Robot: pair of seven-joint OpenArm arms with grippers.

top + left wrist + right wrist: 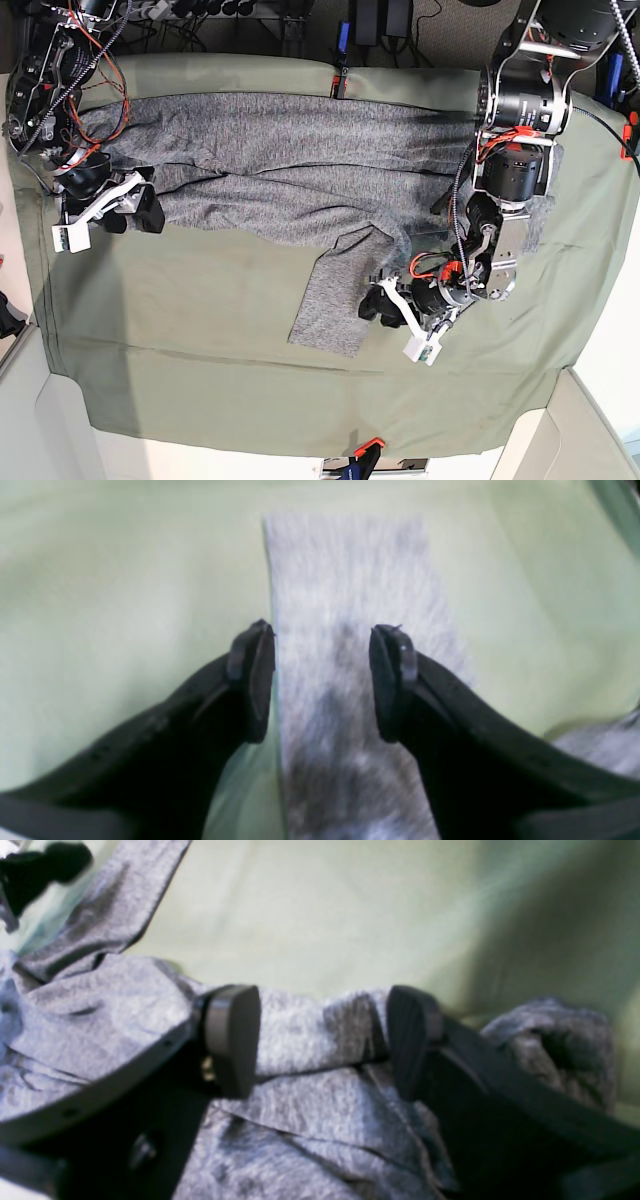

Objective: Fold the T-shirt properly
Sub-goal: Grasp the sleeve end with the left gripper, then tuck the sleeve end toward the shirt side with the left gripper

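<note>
The T-shirt (290,180) lay on the counter (200,380), which was covered with a green cloth (180,300). The grey shirt was stretched in a long band across the far part of the cloth, with folds and wrinkles along it. One sleeve (335,300) stuck out flat toward the near edge, almost in the middle of the counter. The left gripper (378,303) was low beside that sleeve, at its side edge. In the left wrist view its jaws stood apart, one at the left edge of the grey sleeve strip (340,630) and one over the strip itself, and there was a gap between the pads and the fabric. So they were open and held nothing. The right gripper (140,205) was at the other end of the shirt, close to the edge of the bunched fabric. In the right wrist view its jaws (322,1040) were spread wide, with a raised fold of the grey shirt (310,1030) between them. The view was blurry, and the pads did not seem to press the fold. A red clip (368,446) sat at the near edge of the cloth.
</note>
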